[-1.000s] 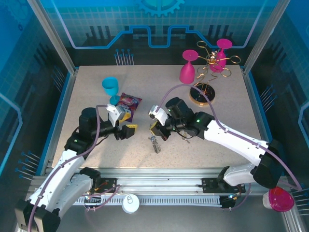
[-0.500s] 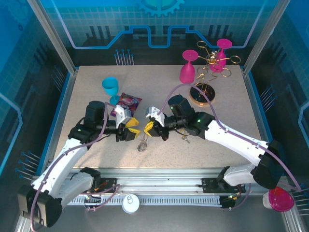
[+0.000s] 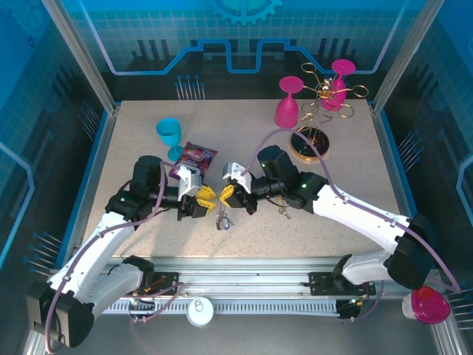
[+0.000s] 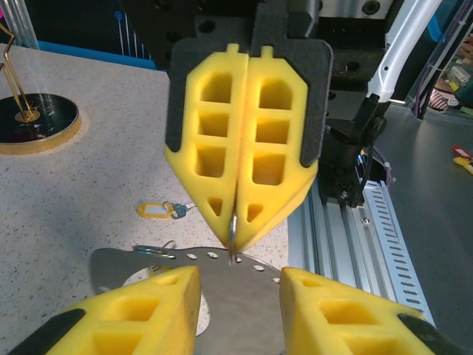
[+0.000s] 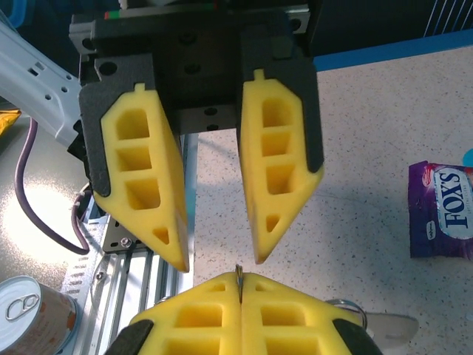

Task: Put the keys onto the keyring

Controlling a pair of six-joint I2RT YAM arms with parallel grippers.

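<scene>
Over the near middle of the table, you had brought the left gripper up nose to nose with the right gripper. Right fingers pinched the keyring, which dangled below. Left fingers stood spread, so a handover looked close. A yellow-tagged key lay on the speckled tabletop, ringed by blue-lit walls.

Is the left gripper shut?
No; in the right wrist view the left gripper shows its yellow fingers clearly apart.
</scene>
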